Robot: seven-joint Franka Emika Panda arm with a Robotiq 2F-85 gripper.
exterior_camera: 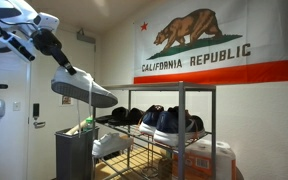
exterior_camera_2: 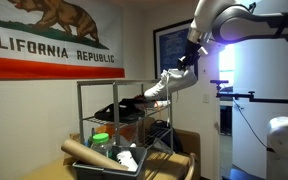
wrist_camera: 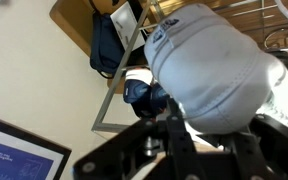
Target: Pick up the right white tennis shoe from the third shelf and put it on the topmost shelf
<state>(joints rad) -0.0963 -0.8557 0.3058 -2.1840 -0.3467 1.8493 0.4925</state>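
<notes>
One white tennis shoe (exterior_camera: 84, 88) clamped in fingers (exterior_camera: 71, 71), airborne nr topmost shelf (exterior_camera: 184, 88); navy sneakers (exterior_camera: 169, 122) on tier below.

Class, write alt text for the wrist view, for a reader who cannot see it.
The hand grips a white tennis shoe that fills about a third of the frame. Beyond it, dark sneakers sit on a grey rack against a cream wall.

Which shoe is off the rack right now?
The white tennis shoe, held in the air by the gripper; the dark sneakers and the other white shoe rest on the shelves of the rack.
</notes>
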